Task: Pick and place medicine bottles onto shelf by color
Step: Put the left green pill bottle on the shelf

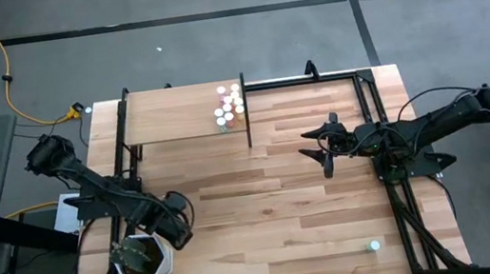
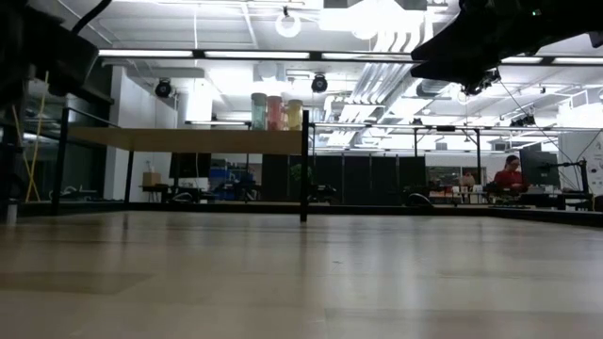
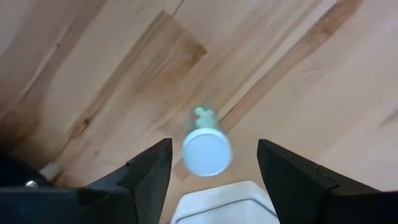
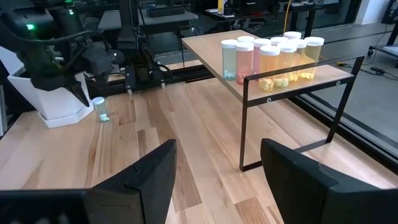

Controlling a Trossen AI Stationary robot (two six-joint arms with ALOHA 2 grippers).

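Leftward, the left gripper (image 1: 179, 225) hangs beside the white pot (image 1: 143, 259), fingers spread wide around a pale bottle (image 3: 206, 149) without touching it. Bare planks lie between the arms. Clustered bottles (image 1: 229, 103) fill the shelf's (image 1: 174, 113) right corner. The right gripper (image 1: 322, 150) hovers agape, empty. One bottle (image 1: 374, 246) sits near the table's front edge, its label probably unreadable.

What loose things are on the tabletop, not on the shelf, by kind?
Medicine bottles: 2
White pot: 1
Total: 3
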